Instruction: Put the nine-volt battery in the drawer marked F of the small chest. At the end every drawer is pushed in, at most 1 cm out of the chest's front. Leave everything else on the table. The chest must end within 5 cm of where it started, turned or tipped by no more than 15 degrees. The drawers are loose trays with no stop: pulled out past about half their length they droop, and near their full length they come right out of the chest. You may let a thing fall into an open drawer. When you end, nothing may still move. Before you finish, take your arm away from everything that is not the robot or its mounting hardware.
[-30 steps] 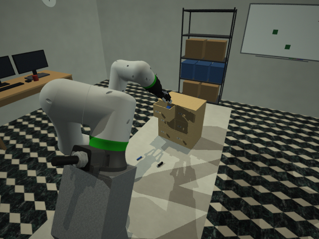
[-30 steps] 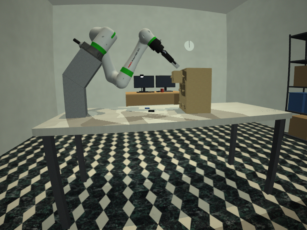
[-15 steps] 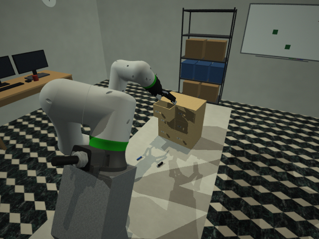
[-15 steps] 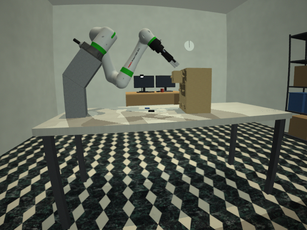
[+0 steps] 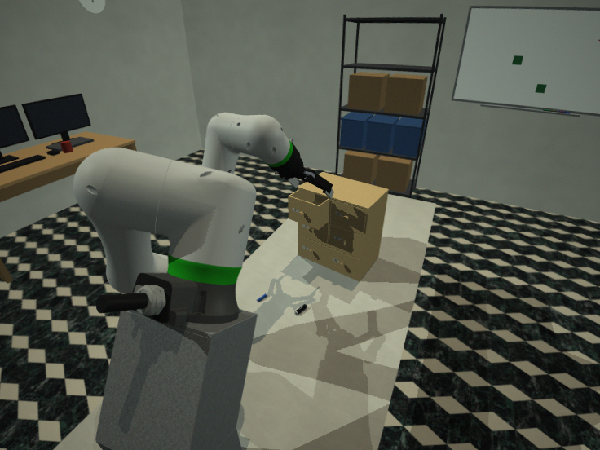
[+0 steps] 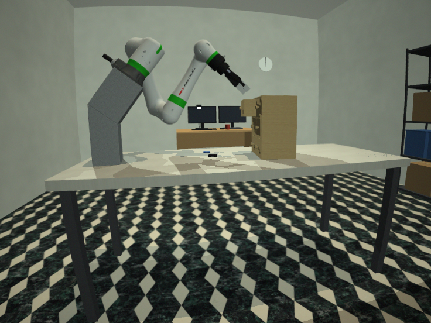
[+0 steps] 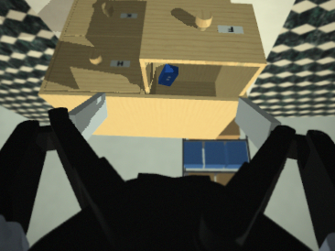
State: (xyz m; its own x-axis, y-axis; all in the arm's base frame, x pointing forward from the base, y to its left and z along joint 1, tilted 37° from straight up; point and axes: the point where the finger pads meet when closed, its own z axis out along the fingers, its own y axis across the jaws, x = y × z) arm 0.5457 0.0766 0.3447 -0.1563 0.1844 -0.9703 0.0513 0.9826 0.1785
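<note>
The small chest [image 5: 358,187] [image 6: 279,127] [image 7: 160,114] stands upright on the table. Its drawer marked F [image 5: 316,215] [image 6: 247,107] [image 7: 183,43], in the top row, is pulled partly out and looks level. The blue nine-volt battery [image 7: 168,75] is tilted inside that open drawer, near its left wall in the wrist view; whether it lies still cannot be told. The top and exterior views hide it. My gripper [image 5: 312,187] [image 6: 243,88] [image 7: 171,107] is wide open and empty, above the chest's front top edge and the open drawer, its fingers either side of the drawer's width.
A small blue item [image 5: 262,297] [image 6: 206,151] and a dark cylinder [image 5: 300,309] [image 6: 212,155] lie on the table [image 6: 143,173] between the arm's base and the chest. The drawer marked H [image 7: 107,75], beside F, looks pushed in. A shelf rack [image 5: 390,68] stands behind the chest.
</note>
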